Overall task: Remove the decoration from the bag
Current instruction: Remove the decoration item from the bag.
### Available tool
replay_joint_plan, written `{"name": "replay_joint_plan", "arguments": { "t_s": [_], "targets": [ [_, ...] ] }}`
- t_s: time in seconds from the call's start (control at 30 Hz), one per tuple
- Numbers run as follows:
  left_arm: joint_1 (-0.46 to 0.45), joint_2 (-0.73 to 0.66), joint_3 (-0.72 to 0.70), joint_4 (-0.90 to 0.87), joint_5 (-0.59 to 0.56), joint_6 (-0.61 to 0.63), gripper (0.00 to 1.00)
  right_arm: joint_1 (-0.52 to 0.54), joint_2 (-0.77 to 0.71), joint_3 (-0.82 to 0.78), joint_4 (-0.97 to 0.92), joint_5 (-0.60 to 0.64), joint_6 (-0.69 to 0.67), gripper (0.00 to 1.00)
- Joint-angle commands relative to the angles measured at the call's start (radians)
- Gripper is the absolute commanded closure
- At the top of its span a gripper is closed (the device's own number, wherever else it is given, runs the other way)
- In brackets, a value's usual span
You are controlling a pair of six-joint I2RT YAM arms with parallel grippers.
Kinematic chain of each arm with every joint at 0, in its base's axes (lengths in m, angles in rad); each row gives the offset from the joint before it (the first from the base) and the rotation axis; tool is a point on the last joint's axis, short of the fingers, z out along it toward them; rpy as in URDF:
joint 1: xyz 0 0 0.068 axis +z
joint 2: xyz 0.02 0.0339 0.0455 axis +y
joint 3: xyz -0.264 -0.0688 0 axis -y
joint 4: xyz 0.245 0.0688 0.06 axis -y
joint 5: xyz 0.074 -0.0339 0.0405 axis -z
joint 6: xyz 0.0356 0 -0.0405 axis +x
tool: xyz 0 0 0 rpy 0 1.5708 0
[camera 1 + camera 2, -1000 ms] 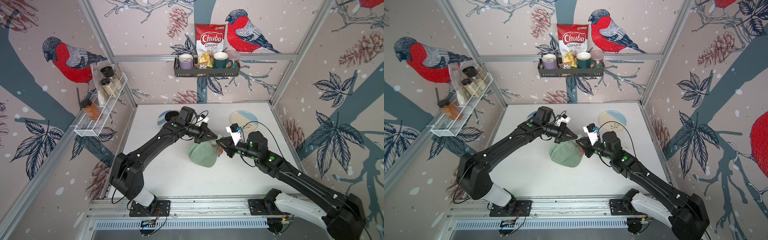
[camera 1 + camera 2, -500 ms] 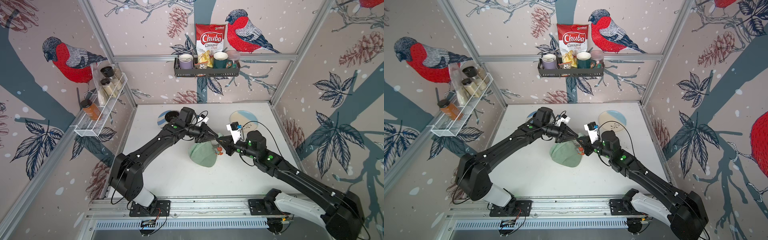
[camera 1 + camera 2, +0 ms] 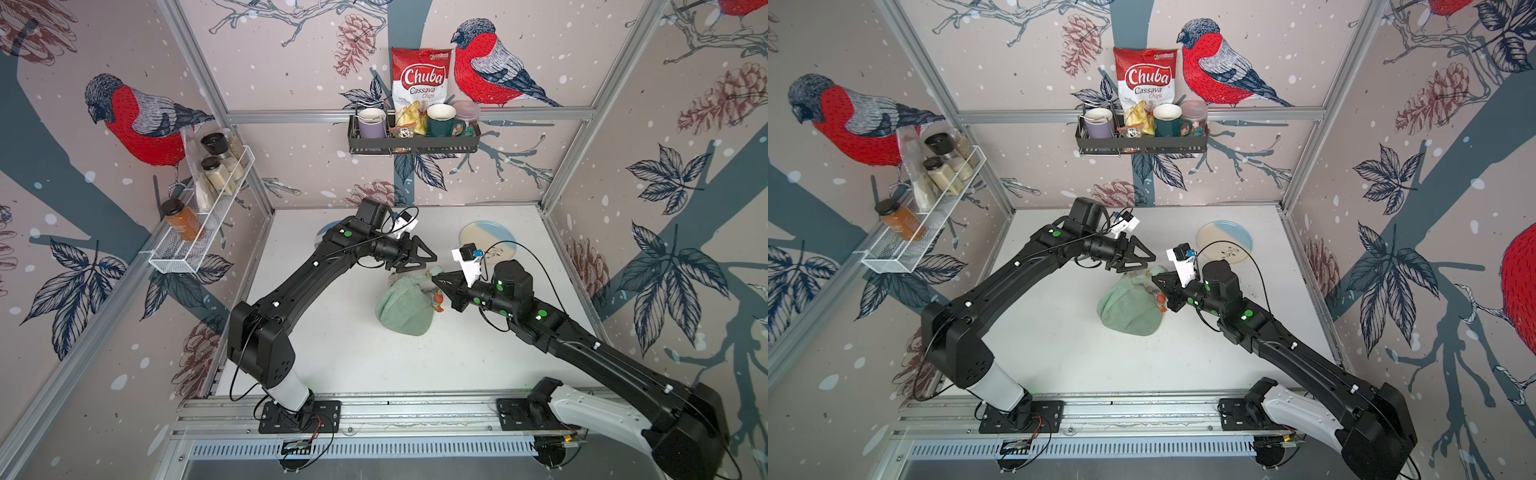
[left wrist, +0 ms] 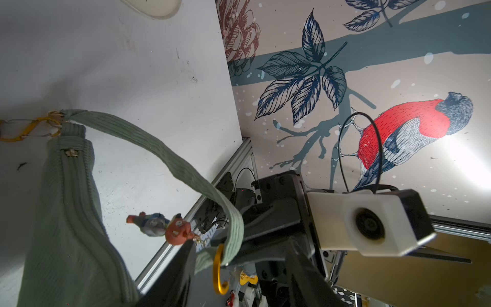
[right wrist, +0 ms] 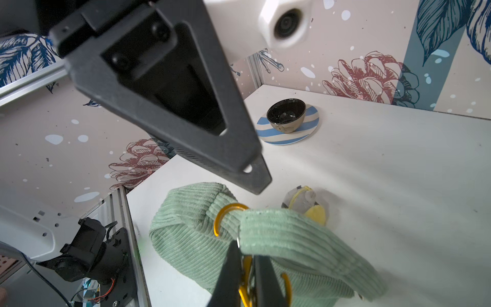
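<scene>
Released strap (image 4: 159, 148) from left gripper (image 3: 430, 259), backed to 1 o'clock of bag (image 3: 405, 307); kept right gripper (image 5: 245, 255) clenched on gold carabiner (image 5: 245, 268) (fox charm (image 4: 176, 232) beside); unclipping now unbraced.

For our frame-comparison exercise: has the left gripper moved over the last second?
Yes. The left gripper has drawn away from the bag, nearer the cream plate.
</scene>
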Motion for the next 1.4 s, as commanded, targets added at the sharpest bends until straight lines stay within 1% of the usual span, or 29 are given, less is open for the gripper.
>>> {"name": "replay_joint_plan", "arguments": {
  "t_s": [0.0, 0.1, 0.27, 0.37, 0.47, 0.6, 0.67, 0.87, 0.97, 1.1, 1.17, 1.37],
  "targets": [
    [-0.020, 0.050, 0.074, -0.147, -0.040, 0.137, 0.46, 0.015, 0.009, 0.017, -0.016, -0.024, -0.023, 1.00],
    [-0.033, 0.085, 0.110, -0.160, -0.027, 0.144, 0.50, 0.020, 0.015, 0.023, -0.029, -0.015, -0.026, 1.00],
    [-0.039, 0.086, 0.107, -0.135, -0.003, 0.122, 0.59, 0.018, 0.015, 0.014, -0.023, -0.006, -0.017, 1.00],
    [-0.038, 0.081, 0.093, -0.119, 0.006, 0.104, 0.70, 0.017, 0.018, 0.012, -0.021, -0.005, -0.010, 1.00],
    [-0.039, 0.066, 0.057, -0.051, 0.022, 0.053, 0.79, 0.014, 0.019, 0.013, -0.022, -0.001, -0.009, 1.00],
    [-0.039, 0.053, 0.037, -0.039, 0.021, 0.042, 0.83, 0.009, 0.016, 0.014, -0.020, -0.002, -0.003, 1.00],
    [-0.039, 0.048, 0.026, -0.044, 0.023, 0.047, 0.86, 0.007, 0.019, 0.013, -0.018, -0.003, -0.001, 1.00],
    [-0.034, 0.023, 0.006, -0.042, 0.031, 0.040, 1.00, 0.000, 0.023, 0.008, -0.017, -0.007, 0.005, 1.00],
    [-0.016, 0.004, -0.028, 0.018, 0.032, -0.008, 1.00, -0.005, 0.025, 0.008, -0.018, -0.009, 0.016, 1.00],
    [0.016, -0.040, -0.121, 0.195, 0.024, -0.123, 1.00, -0.009, 0.026, 0.003, -0.012, -0.006, 0.058, 1.00],
    [0.016, -0.059, -0.153, 0.254, 0.015, -0.155, 1.00, -0.009, 0.033, 0.001, -0.008, 0.005, 0.092, 1.00],
    [0.013, -0.113, -0.274, 0.427, -0.043, -0.238, 1.00, -0.001, 0.091, 0.013, 0.049, 0.013, 0.302, 1.00]
  ]
}}
